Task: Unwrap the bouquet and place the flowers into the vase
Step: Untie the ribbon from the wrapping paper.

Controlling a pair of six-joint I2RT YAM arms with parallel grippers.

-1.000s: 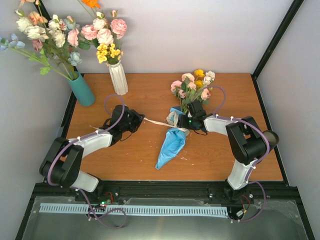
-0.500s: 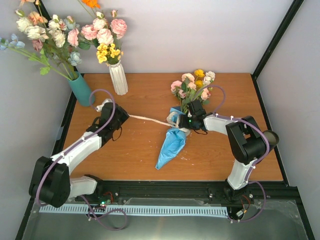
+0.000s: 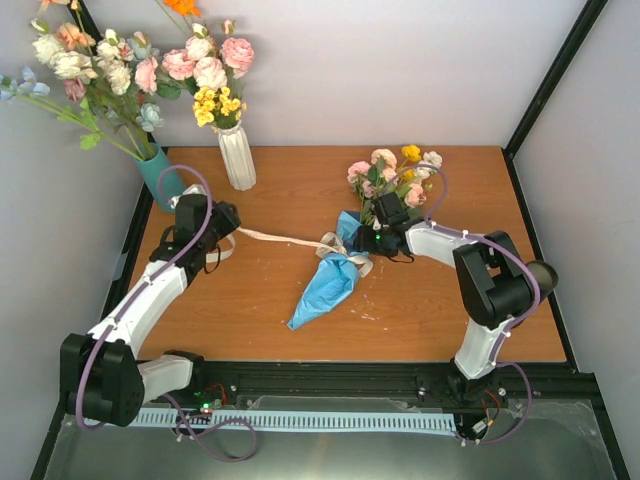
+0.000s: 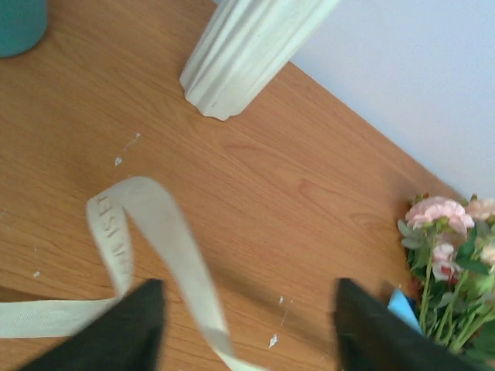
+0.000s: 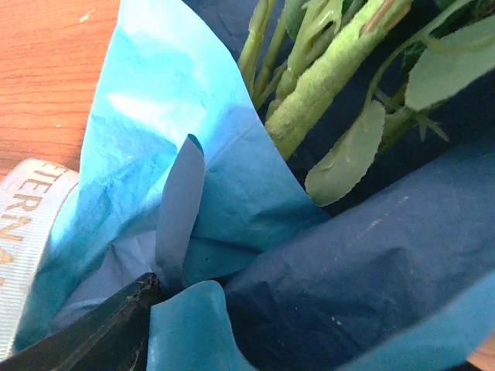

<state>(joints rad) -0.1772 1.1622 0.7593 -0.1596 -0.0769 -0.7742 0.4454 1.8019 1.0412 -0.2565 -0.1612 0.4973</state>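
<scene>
The bouquet lies mid-table: a blue paper cone (image 3: 325, 285) pointing near-left, and the pink, cream and yellow flowers (image 3: 392, 175) pointing far-right. My right gripper (image 3: 368, 242) is part open around its neck. In the right wrist view crinkled blue paper (image 5: 232, 193) and green stems (image 5: 325, 85) fill the jaws, and one dark finger (image 5: 93, 336) shows. The beige ribbon (image 3: 285, 240) trails left from the neck to my left gripper (image 3: 222, 235). That gripper (image 4: 247, 332) is open, and the ribbon (image 4: 155, 224) hangs loose between its fingers. The dark vase (image 3: 543, 272) peeks out behind my right elbow.
A teal vase (image 3: 165, 185) with a pale bunch stands at the far-left corner, close to my left wrist. A white ribbed vase (image 3: 237, 160) stands beside it, also near in the left wrist view (image 4: 247, 46). A black frame post (image 3: 555, 80) rises at the far right.
My left arm drew the ribbon out to the far left toward the teal vase, then its jaws opened. The paper cone swung left and the blooms shifted right.
</scene>
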